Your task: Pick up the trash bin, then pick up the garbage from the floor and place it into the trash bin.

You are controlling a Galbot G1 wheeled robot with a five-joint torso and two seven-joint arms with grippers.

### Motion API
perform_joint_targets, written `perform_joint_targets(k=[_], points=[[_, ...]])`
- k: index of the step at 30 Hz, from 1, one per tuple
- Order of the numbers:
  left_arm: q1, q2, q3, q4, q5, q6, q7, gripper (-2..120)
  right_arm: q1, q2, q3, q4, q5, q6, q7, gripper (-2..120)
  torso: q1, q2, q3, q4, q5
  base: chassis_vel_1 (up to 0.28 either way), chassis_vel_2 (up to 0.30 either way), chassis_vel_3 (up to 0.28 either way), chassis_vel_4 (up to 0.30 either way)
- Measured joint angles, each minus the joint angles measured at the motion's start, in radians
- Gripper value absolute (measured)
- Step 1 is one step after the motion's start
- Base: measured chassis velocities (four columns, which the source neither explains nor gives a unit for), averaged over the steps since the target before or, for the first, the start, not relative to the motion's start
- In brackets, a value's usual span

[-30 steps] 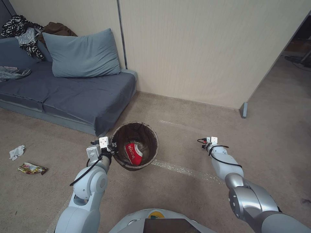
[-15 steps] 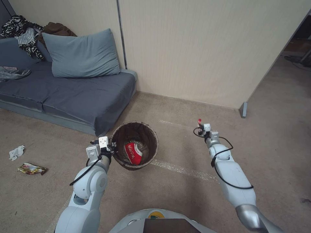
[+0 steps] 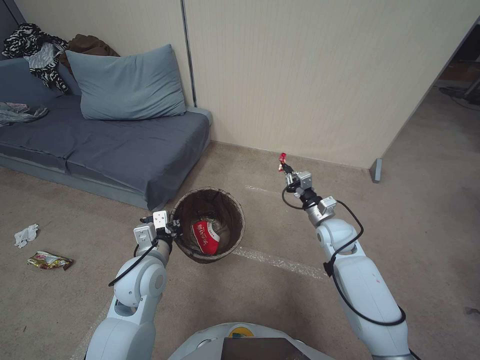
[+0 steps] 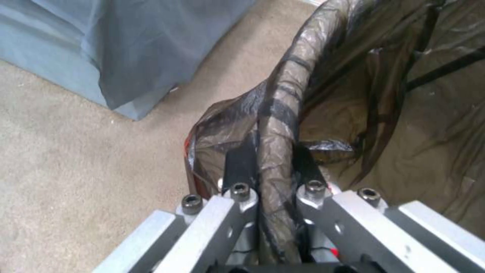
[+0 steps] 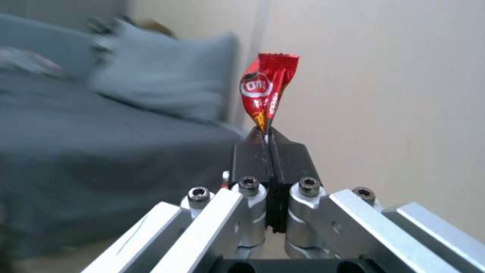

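- the trash bin (image 3: 209, 225) has its white body pretty much hidden by the dark bag, and the left wrist view cuts most of it off
- left gripper (image 4: 275, 167): fingertips are covered by the bag fold over the rim
- red wrapper (image 5: 266, 91): too small in the head view to read
- sofa (image 5: 101, 151) and pillow (image 5: 166, 87) are just a blur in the right wrist view
- sofa's left end runs off the head view

We count one trash bin (image 3: 208, 225) with one red-and-white crushed cup (image 3: 206, 237) inside it, and one small red wrapper (image 5: 266, 91). On the floor at the far left we see two pieces of litter: one white crumpled tissue (image 3: 25, 235) and one yellow snack wrapper (image 3: 48, 260). There are also two grippers, one left gripper (image 3: 171, 228) and one right gripper (image 3: 285, 165), one sofa (image 3: 100, 145) and one pillow (image 3: 126, 84).
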Motion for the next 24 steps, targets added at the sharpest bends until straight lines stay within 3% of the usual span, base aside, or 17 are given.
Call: perform_joint_targets(k=[4, 9, 12, 24], points=[[-0.01, 0.001, 0.001, 0.003, -0.001, 0.0, -0.001, 3, -0.073, -0.002, -0.029, 0.172, 0.03, 0.112, -0.173, 0, 0.0, 0.0, 0.0, 0.0, -0.0002, 0.0, 0.0, 0.0, 0.0], [-0.011, 0.0, 0.006, 0.004, -0.001, 0.0, -0.001, 3, -0.112, -0.012, -0.039, 0.216, 0.038, 0.13, -0.281, 0, 0.0, 0.0, 0.0, 0.0, -0.0001, 0.0, 0.0, 0.0, 0.0], [-0.01, 0.001, 0.007, 0.001, -0.001, 0.0, -0.001, 3, -0.133, -0.035, -0.072, 0.232, 0.026, 0.131, -0.414, 0, 0.0, 0.0, 0.0, 0.0, -0.0001, 0.0, 0.0, 0.0, 0.0], [-0.004, -0.002, 0.01, -0.004, -0.001, 0.0, -0.002, 3, -0.113, -0.058, -0.136, 0.231, 0.0, 0.126, -0.467, 0, 0.0, 0.0, 0.0, 0.0001, -0.0001, 0.0, 0.0, 0.0, 0.0]])
